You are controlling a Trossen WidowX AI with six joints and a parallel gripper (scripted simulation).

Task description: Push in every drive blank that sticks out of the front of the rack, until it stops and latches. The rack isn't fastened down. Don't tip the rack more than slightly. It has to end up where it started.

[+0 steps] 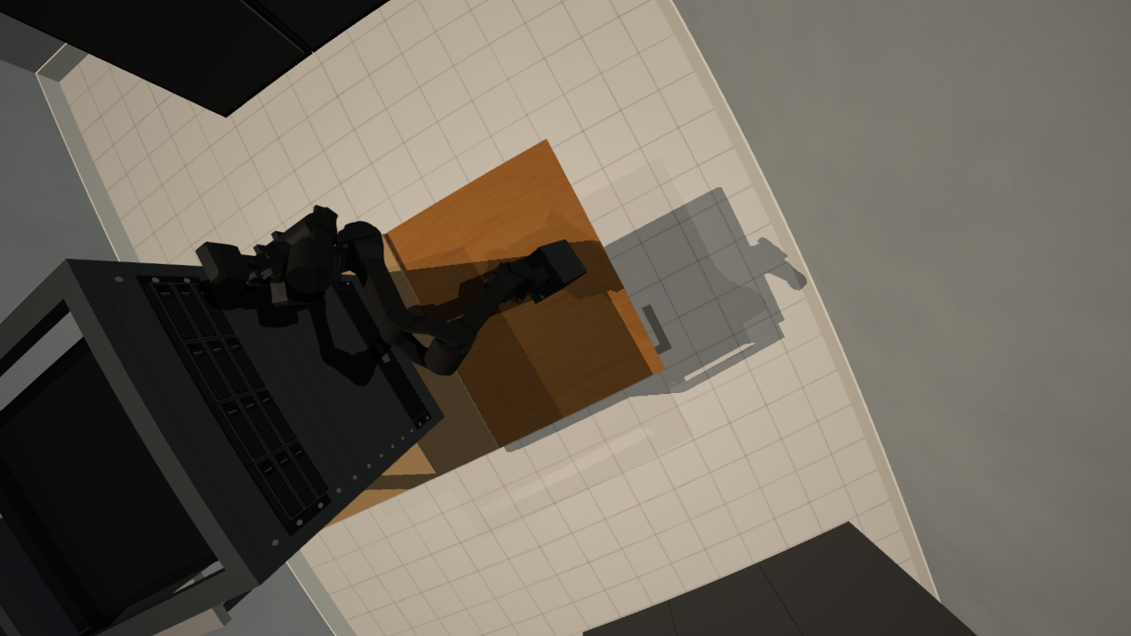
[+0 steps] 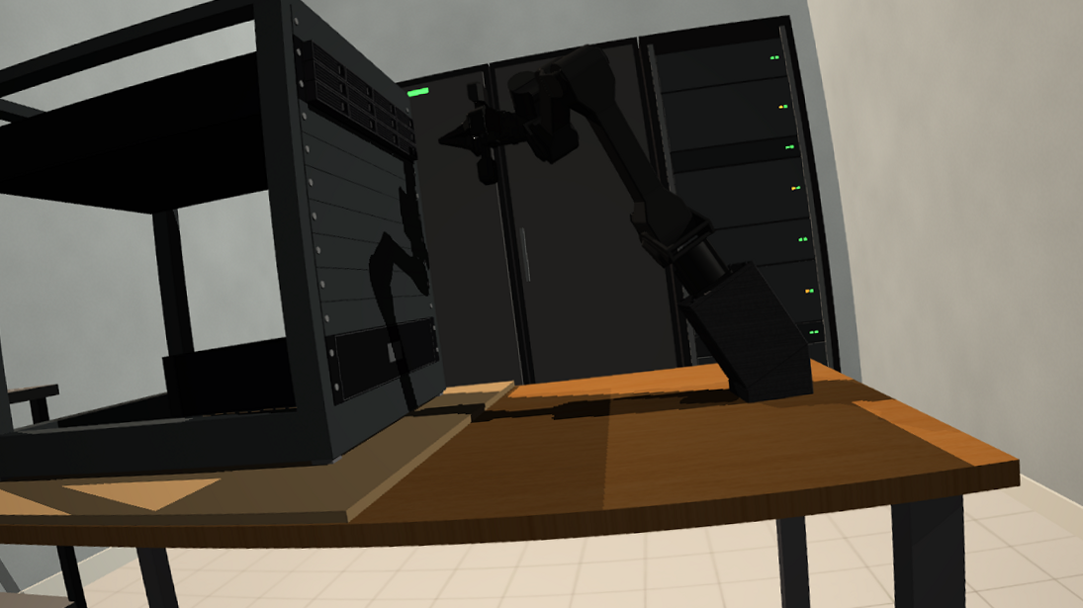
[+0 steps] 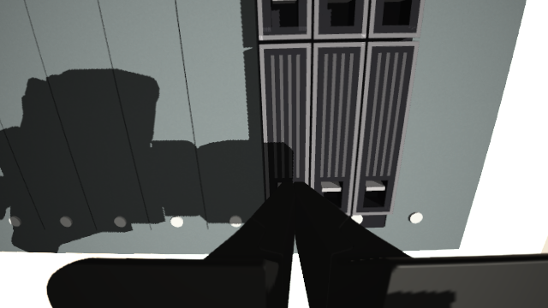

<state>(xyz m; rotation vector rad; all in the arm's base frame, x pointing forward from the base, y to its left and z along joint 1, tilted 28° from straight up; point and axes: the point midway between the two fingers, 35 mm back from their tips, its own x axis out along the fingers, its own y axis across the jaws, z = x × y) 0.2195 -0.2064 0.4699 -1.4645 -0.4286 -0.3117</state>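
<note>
The dark rack [image 1: 336, 439] [image 2: 293, 237] stands upright on a pale board [image 2: 297, 494]. Several drive blanks [image 1: 248, 411] [image 2: 356, 106] fill a band high on its front. In the wrist view, three ribbed blanks lie side by side in the end group: a left one [image 3: 284, 98], a middle one [image 3: 338, 98] and a right one [image 3: 389, 98]. None plainly stands out past its neighbours; small differences in depth I cannot tell. My gripper [image 2: 440, 140] [image 3: 293, 192] is shut and empty, off the front with a gap. Its tips overlap the lower ends of the left and middle blanks in the wrist view.
Plain panels [image 2: 361, 230] cover the front below the drive band, with a dark unit [image 2: 373, 362] at the bottom. The arm base [image 2: 762, 333] stands on the wooden table [image 2: 721, 462]. Tall cabinets [image 2: 592, 234] stand behind. The arm casts shadows on the rack's front.
</note>
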